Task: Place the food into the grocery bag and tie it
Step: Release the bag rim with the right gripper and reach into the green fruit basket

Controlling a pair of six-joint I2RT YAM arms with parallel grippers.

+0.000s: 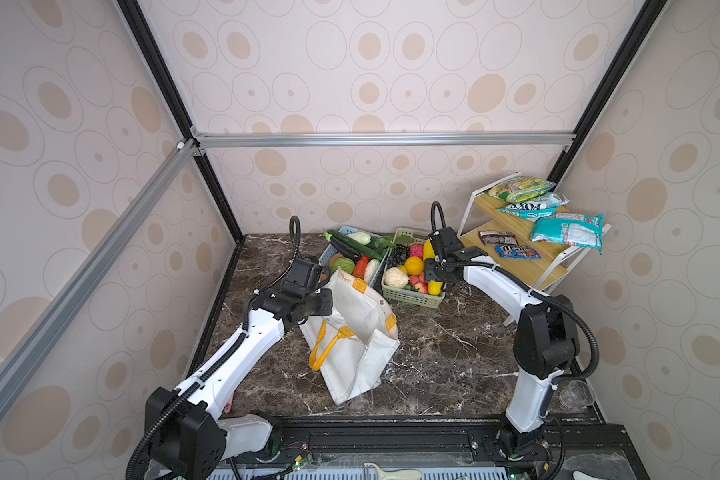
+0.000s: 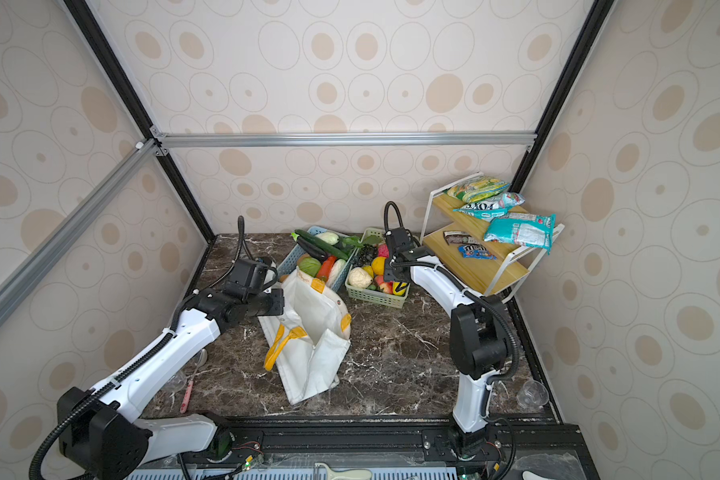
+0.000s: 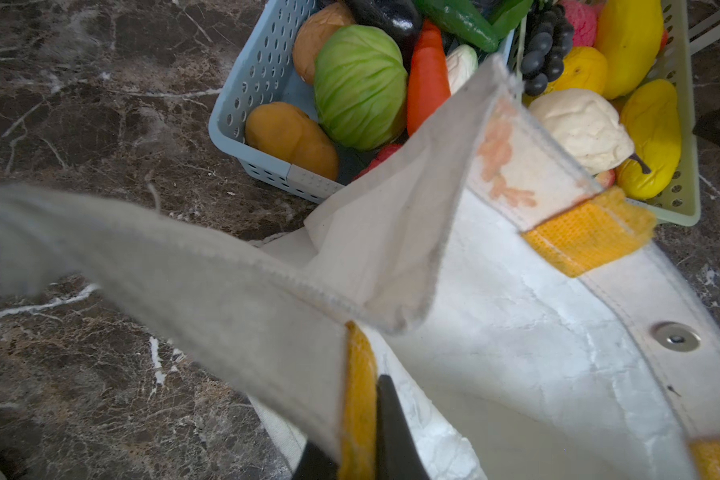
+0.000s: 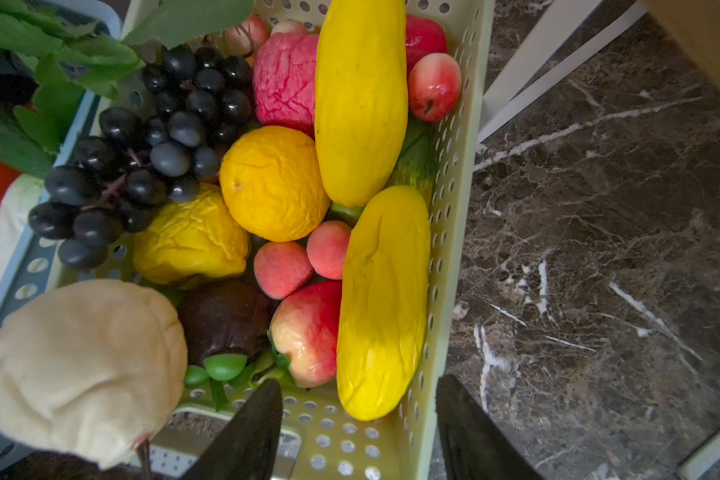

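The grocery bag [image 1: 352, 332] lies slumped on the table [image 1: 454, 357], close beside the green basket [image 1: 412, 298], with its mouth turned that way. The left gripper [image 3: 358, 436] is clamped on the bag's rim at a yellow strap [image 3: 358, 374], lifting that edge so the mouth gapes. No food shows inside the bag. The food [image 1: 412, 266] sits piled in the basket. The right gripper [image 4: 356, 399] hangs over it, jaws apart and empty, nearest a long yellow fruit [image 4: 385, 299]. This looks like the first pick. Next it should drop around one fruit, close, and carry it into the held-open mouth.
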